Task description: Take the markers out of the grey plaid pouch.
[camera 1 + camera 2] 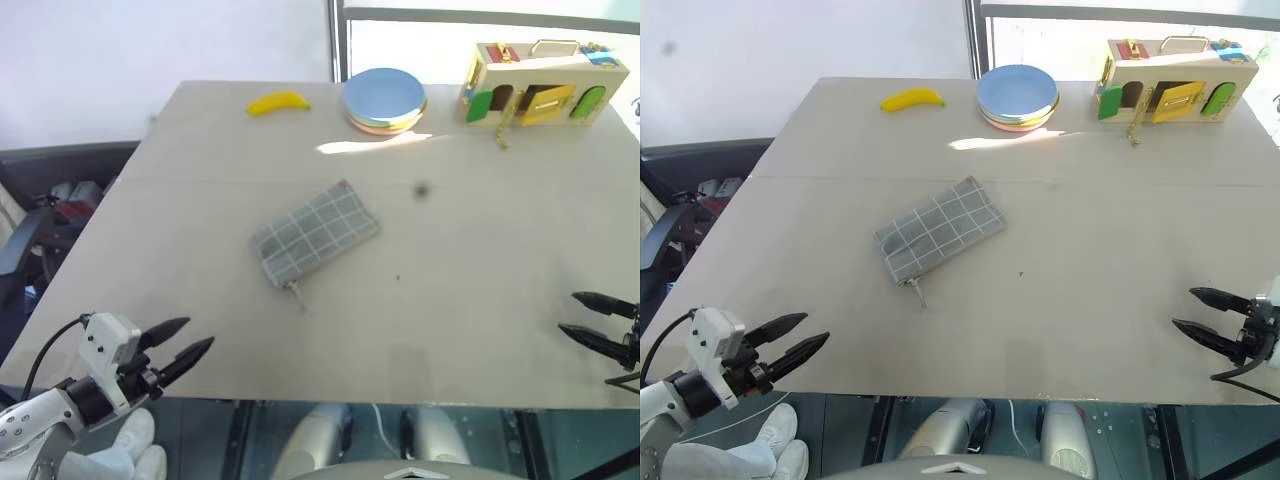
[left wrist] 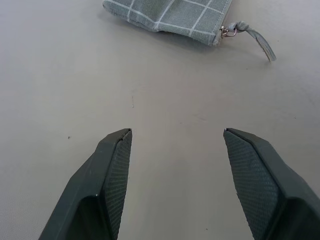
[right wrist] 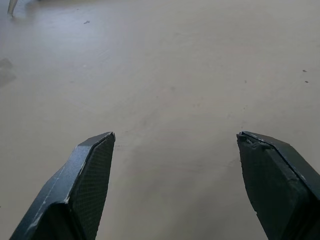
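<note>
- Left eye view: the grey plaid pouch (image 1: 315, 233) lies flat mid-worktop (image 1: 480, 300), tilted on a diagonal, zipper pull (image 1: 297, 293) at the near corner. It looks zipped shut to me and no markers are out anywhere, so I'd say the task hasn't really started: the pouch has to be held, unzipped, and emptied. The left end effector (image 1: 192, 338) hovers at the near left edge with fingers apart, well short of the pouch. The right end effector (image 1: 582, 315) sits at the near right edge, also spread, also empty.
- Right eye view: same layout. At the far edge there's a banana (image 1: 912, 99), a stack of plates (image 1: 1017, 97) and a wooden latch box (image 1: 1170, 88), all well away from the pouch.
- Left wrist view: this one gives the zipper detail the head views don't, with a small metal ring and a fabric tab trailing off the pouch corner. Fingers are wide apart over bare worktop, nothing between them.
- Right wrist view: mostly plain worktop between two spread fingers; just the tip of the tab peeks in at a corner.
</note>
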`<action>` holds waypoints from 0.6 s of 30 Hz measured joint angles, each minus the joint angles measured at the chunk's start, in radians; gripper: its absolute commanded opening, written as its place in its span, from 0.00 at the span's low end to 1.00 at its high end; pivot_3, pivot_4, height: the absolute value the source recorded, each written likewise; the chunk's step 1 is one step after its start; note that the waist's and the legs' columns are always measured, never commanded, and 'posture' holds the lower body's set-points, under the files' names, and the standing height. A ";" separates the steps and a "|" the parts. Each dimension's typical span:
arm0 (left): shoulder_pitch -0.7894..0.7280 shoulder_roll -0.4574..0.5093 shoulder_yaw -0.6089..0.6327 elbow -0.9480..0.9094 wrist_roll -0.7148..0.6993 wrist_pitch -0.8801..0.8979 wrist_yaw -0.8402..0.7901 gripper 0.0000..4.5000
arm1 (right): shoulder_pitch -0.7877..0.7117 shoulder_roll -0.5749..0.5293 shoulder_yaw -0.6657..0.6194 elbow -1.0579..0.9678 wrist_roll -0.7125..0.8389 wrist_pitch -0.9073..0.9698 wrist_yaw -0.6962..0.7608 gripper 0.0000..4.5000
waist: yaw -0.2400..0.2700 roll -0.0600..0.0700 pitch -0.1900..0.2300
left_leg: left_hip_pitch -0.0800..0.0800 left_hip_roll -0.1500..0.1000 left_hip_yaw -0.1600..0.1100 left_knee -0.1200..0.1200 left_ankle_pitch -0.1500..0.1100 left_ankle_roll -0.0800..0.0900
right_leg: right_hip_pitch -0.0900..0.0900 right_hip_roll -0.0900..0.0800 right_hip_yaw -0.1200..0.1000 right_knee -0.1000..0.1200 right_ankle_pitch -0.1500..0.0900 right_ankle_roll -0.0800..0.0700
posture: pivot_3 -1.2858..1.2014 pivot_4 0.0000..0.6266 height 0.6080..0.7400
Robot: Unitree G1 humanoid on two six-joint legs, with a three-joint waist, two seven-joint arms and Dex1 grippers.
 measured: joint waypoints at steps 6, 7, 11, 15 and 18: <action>-0.037 0.012 -0.030 0.009 0.005 -0.005 -0.014 0.67 | 0.047 0.011 0.000 -0.044 0.016 0.020 0.013 0.88 | 0.002 0.000 0.000 | 0.000 0.000 0.000 0.000 -0.002 0.002 | 0.000 0.000 0.000 0.001 0.000 0.000 | 0.52 0.24 1.00; -0.041 0.012 -0.035 0.009 0.005 -0.004 -0.014 0.67 | 0.053 0.016 0.000 -0.053 0.017 0.021 0.013 0.88 | 0.001 0.000 0.000 | 0.000 0.000 0.000 0.000 -0.002 0.002 | 0.000 0.000 0.000 0.001 0.000 0.000 | 0.52 0.24 1.00; -0.048 0.013 -0.042 0.007 0.006 0.000 -0.010 0.67 | 0.075 0.036 0.000 -0.076 0.027 0.035 0.012 0.88 | -0.002 0.000 0.000 | 0.000 0.000 0.000 0.000 0.000 0.000 | 0.000 0.000 0.001 0.001 0.000 0.000 | 0.52 0.24 1.00; -0.047 0.012 -0.053 0.006 0.007 0.001 -0.006 0.67 | 0.076 0.038 0.000 -0.083 0.032 0.040 0.012 0.88 | 0.000 0.000 0.000 | 0.000 0.000 0.001 0.000 -0.001 -0.001 | 0.000 0.000 0.001 0.001 0.000 0.000 | 0.52 0.24 1.00; -0.047 0.011 -0.066 0.006 0.010 0.001 -0.002 0.67 | 0.079 0.038 0.000 -0.089 0.034 0.041 0.013 0.88 | 0.000 0.000 0.000 | 0.000 0.000 0.001 0.000 -0.001 0.000 | 0.000 0.000 0.001 0.001 0.000 0.000 | 0.52 0.24 1.00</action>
